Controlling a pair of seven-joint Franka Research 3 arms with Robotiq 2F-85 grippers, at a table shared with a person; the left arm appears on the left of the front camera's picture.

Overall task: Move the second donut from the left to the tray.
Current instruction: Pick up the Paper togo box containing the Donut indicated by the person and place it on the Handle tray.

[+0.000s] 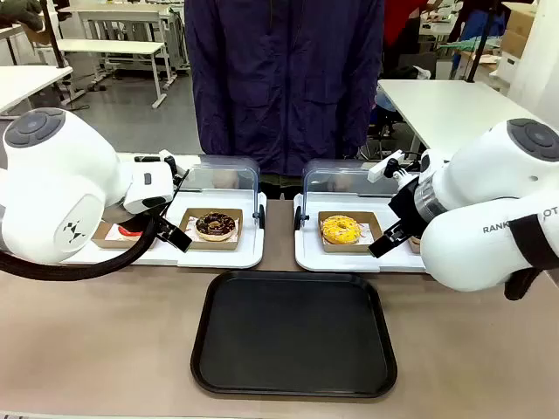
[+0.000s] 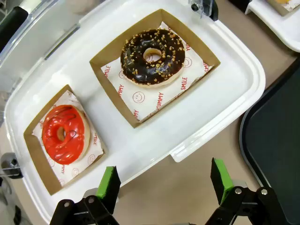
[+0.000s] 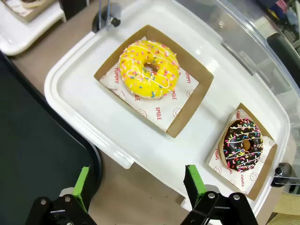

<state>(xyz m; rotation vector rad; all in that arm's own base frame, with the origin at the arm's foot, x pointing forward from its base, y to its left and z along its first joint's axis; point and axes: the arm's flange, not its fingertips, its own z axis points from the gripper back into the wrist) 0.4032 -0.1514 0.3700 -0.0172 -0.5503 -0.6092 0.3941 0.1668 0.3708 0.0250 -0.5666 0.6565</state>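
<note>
In the front view, the black tray (image 1: 294, 334) lies bare on the near middle of the table (image 1: 105, 349). Beyond it, two white trays stand side by side with their clear lids raised. The left white tray (image 1: 229, 256) holds the chocolate donut (image 1: 216, 225) in its cardboard dish (image 1: 215, 240), just behind the black tray's far left corner. The right white tray (image 1: 336, 258) holds a yellow donut (image 1: 341, 230). The left arm (image 1: 52, 196) reaches in over the left white tray and the right arm (image 1: 489, 218) over the right one. A person in a dark jacket (image 1: 284, 78) stands at the far side. In the left wrist view, the left gripper (image 2: 165, 180) hangs spread wide with nothing between its green pads, above the near rim of the white tray and the bare table. The chocolate donut sits in its dish ahead of the fingers, untouched and well apart from them. A red donut (image 2: 64, 133) lies in its own dish beside it on the same tray, and an edge of the black tray shows at the right. In the right wrist view, the right gripper (image 3: 138, 183) is likewise spread and holds nothing, over the rim of the other white tray. The yellow donut lies ahead of it, and a dark sprinkled donut (image 3: 242, 144) sits in a separate dish nearby.
</note>
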